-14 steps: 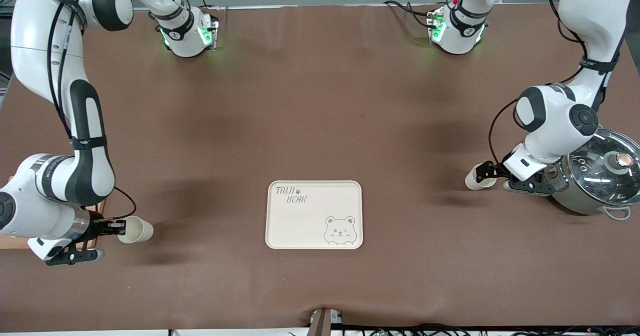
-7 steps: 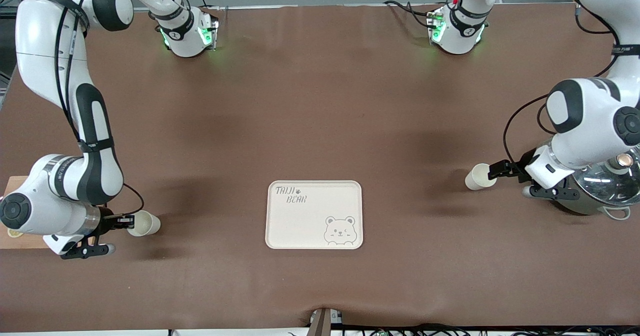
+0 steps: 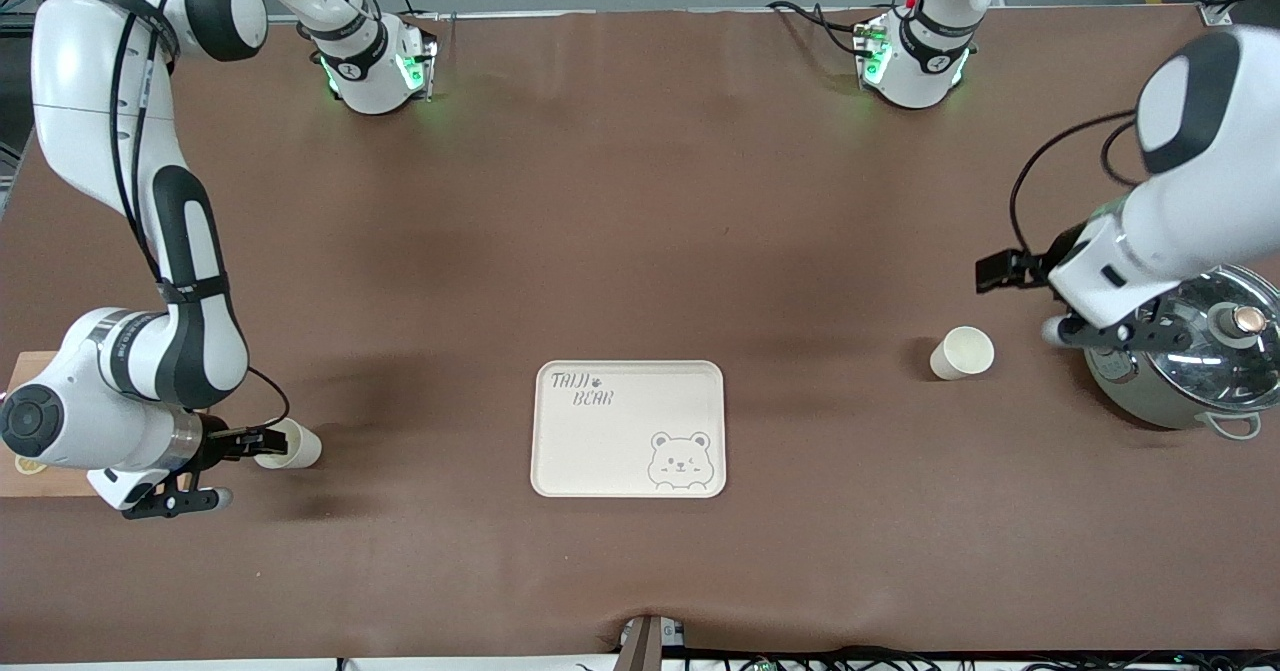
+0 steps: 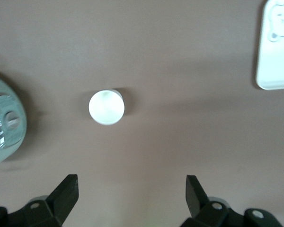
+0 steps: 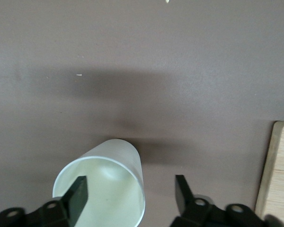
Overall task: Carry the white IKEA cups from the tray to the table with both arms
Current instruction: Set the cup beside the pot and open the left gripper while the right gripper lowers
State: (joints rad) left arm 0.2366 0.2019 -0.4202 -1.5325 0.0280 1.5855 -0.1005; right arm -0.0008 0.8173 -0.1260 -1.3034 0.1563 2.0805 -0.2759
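One white cup (image 3: pixel 963 353) stands upright on the table between the bear-print tray (image 3: pixel 628 429) and the pot; it also shows in the left wrist view (image 4: pixel 106 107). My left gripper (image 3: pixel 992 273) (image 4: pixel 131 178) is open and empty, raised above the table beside that cup. The other white cup (image 3: pixel 295 447) stands toward the right arm's end of the table. My right gripper (image 3: pixel 268 443) is open at its rim (image 5: pixel 131 179). One finger (image 5: pixel 78 193) is over the cup's mouth (image 5: pixel 104 194), the other is outside the wall.
A steel pot with a glass lid (image 3: pixel 1195 356) stands under the left arm's wrist, also in the left wrist view (image 4: pixel 4 124). A wooden board (image 3: pixel 22 421) lies at the table edge by the right arm (image 5: pixel 277 172). Both arm bases stand along the table's farthest edge.
My left gripper let go of its cup, lifted and drew back toward the far edge of the table; the cup stays upright. My right gripper brought its cup slightly toward the tray, stood it down, and its fingers opened.
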